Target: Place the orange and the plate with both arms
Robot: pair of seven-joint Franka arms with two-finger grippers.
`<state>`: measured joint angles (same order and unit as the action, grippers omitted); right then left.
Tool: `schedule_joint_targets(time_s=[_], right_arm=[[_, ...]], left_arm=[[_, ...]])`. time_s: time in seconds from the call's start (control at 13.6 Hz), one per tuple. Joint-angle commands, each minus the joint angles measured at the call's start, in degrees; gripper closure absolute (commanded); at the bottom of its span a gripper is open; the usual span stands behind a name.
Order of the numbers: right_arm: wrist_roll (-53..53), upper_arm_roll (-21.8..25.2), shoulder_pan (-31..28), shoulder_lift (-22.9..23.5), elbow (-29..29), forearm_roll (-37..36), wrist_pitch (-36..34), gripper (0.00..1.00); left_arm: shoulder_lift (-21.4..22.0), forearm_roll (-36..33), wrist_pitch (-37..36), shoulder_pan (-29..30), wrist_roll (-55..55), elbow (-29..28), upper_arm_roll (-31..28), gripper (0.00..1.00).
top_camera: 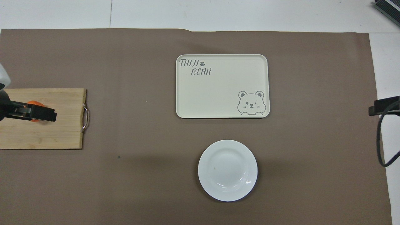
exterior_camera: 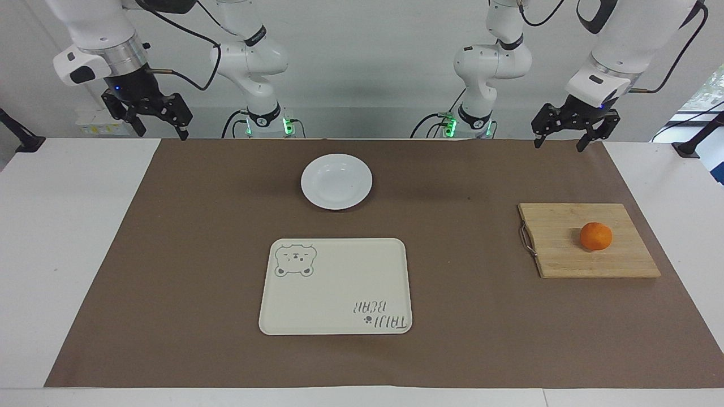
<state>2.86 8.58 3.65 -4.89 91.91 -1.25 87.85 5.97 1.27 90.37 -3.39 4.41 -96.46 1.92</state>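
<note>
Both grippers are hanging wide open, empty: left gripper (exterior_camera: 561,135) upper right of the facing view, right gripper (exterior_camera: 151,120) upper left. Orange (exterior_camera: 595,236) is sitting on the board (exterior_camera: 565,254) at right; plate (exterior_camera: 336,181) is lying upper center, above the tray (exterior_camera: 336,294).

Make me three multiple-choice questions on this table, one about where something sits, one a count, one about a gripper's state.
1. The orange sits on:
A the plate
B the wooden cutting board
C the tray

2. Oranges in view:
A one
B two
C three

3. The left gripper is:
A shut on the orange
B resting on the tray
C open, holding nothing

Key: 1 B, it rests on the cutting board toward the left arm's end; 2 A, only one shows; 3 C, it hangs raised, fingertips apart, as does the right gripper. The plate and bear tray hold nothing.
</note>
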Motion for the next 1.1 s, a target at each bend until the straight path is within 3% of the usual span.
schedule_joint_targets(time_s=[0.0, 1.03], right_arm=[[-0.9, 0.1, 0.1, -0.6, 0.3, -0.1, -0.2, 0.0], [-0.9, 0.1, 0.1, -0.6, 0.3, -0.1, -0.2, 0.0]], left_arm=[[1.8, -0.7, 0.7, 0.4, 0.1, -1.9, 0.1, 0.0], [1.1, -0.3, 0.7, 0.5, 1.7, -0.4, -0.1, 0.0]])
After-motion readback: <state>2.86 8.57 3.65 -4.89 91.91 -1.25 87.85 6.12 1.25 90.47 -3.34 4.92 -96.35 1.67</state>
